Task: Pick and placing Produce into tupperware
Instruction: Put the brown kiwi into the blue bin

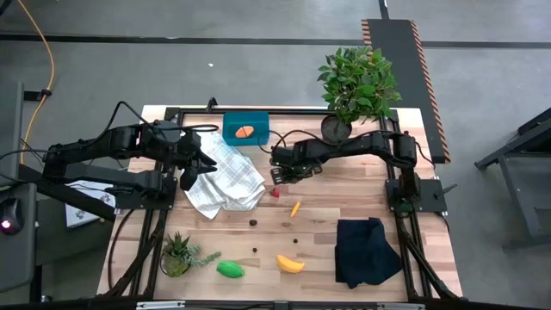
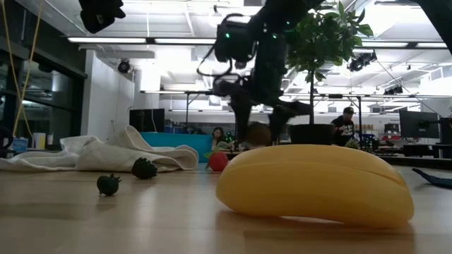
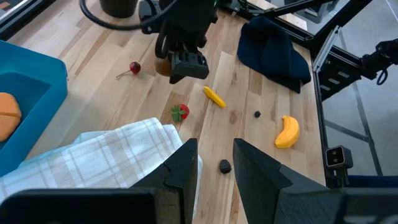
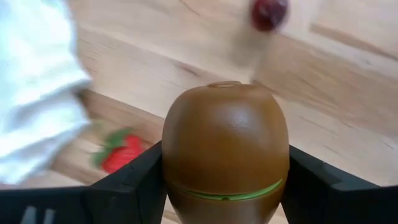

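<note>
My right gripper is shut on a brown kiwi near the table's middle, just right of the white checked cloth. My left gripper is mostly closed and empty above the cloth's left part. The teal tupperware stands at the far edge with an orange piece inside. On the table lie a strawberry, a small orange-yellow piece, a banana, a green oval, a cherry and dark berries. My right gripper pinches the kiwi between its two fingers, one on each side of its wide lower part. The fingers slant down from the table's right side. In the low view the kiwi stands above the tabletop, rounded end away from the gripper.
A leafy bush in a dark pot stands at the far right corner. A small spiky potted plant is at the near left, a black folded cloth at the near right. People show in the room behind.
</note>
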Controlling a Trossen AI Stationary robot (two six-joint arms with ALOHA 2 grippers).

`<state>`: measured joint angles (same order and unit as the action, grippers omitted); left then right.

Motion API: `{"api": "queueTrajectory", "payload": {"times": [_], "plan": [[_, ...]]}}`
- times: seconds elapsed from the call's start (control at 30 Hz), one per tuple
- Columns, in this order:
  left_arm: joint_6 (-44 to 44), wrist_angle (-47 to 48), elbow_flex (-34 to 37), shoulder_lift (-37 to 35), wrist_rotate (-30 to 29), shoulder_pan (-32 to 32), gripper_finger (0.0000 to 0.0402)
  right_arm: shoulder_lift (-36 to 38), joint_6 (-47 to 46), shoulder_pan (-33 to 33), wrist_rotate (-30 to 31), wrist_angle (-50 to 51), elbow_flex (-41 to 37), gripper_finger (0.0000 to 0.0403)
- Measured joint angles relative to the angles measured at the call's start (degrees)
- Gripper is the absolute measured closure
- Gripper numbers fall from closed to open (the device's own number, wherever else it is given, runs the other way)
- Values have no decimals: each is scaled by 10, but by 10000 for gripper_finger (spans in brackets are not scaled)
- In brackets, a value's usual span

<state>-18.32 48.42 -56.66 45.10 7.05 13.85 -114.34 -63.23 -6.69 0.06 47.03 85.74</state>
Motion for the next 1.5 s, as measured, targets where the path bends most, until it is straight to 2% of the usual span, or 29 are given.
{"api": "queueTrajectory", "payload": {"times": [0.27,0.47,0.67,0.8,1.03,1.27,1.5], "plan": [[35,0,0,0,-1,0,312,0,67,1,-1,-20,85,180],[128,-15,0,0,-12,0,311,1,136,1,-18,-32,162,180],[193,-38,0,0,-77,0,311,1,200,4,-37,-46,235,175],[226,-67,0,0,-101,0,303,1,222,5,-55,-47,270,169],[304,-140,0,-2,-138,0,229,1,243,5,-73,-43,307,172],[375,-146,0,-18,-168,0,144,1,264,1,-78,-54,345,173],[462,-181,0,-31,-167,0,100,1,267,-6,-150,-150,366,173]]}}
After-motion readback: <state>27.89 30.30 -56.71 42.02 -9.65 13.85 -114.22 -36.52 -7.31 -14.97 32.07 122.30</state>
